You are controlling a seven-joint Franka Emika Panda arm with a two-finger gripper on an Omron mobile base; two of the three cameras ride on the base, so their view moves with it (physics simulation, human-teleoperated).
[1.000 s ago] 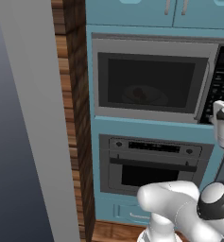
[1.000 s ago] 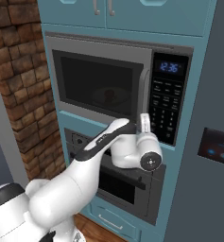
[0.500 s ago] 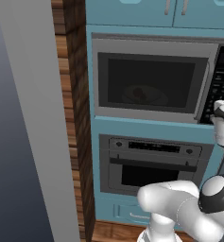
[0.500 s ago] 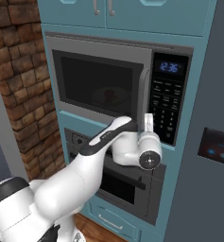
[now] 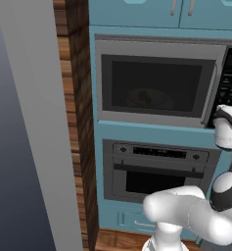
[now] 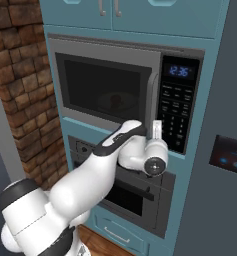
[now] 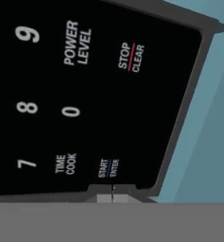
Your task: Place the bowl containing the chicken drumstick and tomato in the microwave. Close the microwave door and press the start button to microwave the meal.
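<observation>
The microwave (image 5: 156, 46) is built into the teal cabinet wall, and the microwave door (image 6: 105, 90) is closed, its curved handle (image 6: 152, 100) beside the keypad. Through the dark window the bowl (image 5: 159, 102) shows dimly with the red tomato (image 5: 144, 96) in it. The chicken drumstick is too dim to make out behind the glass. My gripper (image 6: 157, 128) is shut, its tips against the lower part of the black keypad (image 6: 176, 112). In the hand view the closed gripper (image 7: 112, 192) sits just below the START/ENTER button (image 7: 108, 168).
A grey oven (image 5: 156, 171) with a straight bar handle sits under the microwave. A brick column (image 6: 20, 90) stands to the left and a grey wall (image 5: 24, 147) nearer still. A dark panel with small lights (image 6: 230, 155) is on the right.
The hand has crept a little up and in toward the keypad. The jaws stay shut and the door stays closed.
</observation>
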